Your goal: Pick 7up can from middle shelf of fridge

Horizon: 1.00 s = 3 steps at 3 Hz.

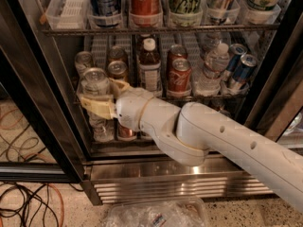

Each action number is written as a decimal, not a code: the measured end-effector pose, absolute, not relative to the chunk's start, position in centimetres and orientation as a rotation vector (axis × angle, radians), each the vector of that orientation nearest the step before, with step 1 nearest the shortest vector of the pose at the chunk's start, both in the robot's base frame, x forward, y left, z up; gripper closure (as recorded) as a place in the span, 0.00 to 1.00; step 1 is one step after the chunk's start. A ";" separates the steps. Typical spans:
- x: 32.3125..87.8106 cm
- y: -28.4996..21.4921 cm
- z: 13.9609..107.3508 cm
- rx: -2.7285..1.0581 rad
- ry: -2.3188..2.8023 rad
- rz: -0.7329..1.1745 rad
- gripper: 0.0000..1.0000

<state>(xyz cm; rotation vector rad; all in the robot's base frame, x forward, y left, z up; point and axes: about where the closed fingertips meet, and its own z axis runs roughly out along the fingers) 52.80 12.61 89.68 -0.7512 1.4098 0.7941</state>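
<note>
The 7up can [96, 81], pale with a shiny silver top, is at the front left of the middle shelf [203, 97], a wire rack in the fridge [180, 183]. My gripper [98, 92] is shut on it, with one yellowish finger [97, 105] across its front and the other [120, 85] on its right side. The can sits slightly forward of the shelf's front rail. My white arm [213, 136] reaches in from the lower right and hides the shelf below.
A copper can [117, 70], a brown bottle [150, 70], red Coca-Cola cans [179, 77], a water bottle [215, 63] and blue cans [241, 70] share the shelf. Taller cans [144, 4] stand on the rack above. Cables [23, 202] and a plastic bag [156, 214] lie on the floor.
</note>
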 end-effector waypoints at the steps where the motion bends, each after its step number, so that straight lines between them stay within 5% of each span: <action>1: 49.5 11.0 89.1 -0.808 1.405 0.878 1.00; 3: 40.8 9.1 89.7 -0.869 1.418 0.929 1.00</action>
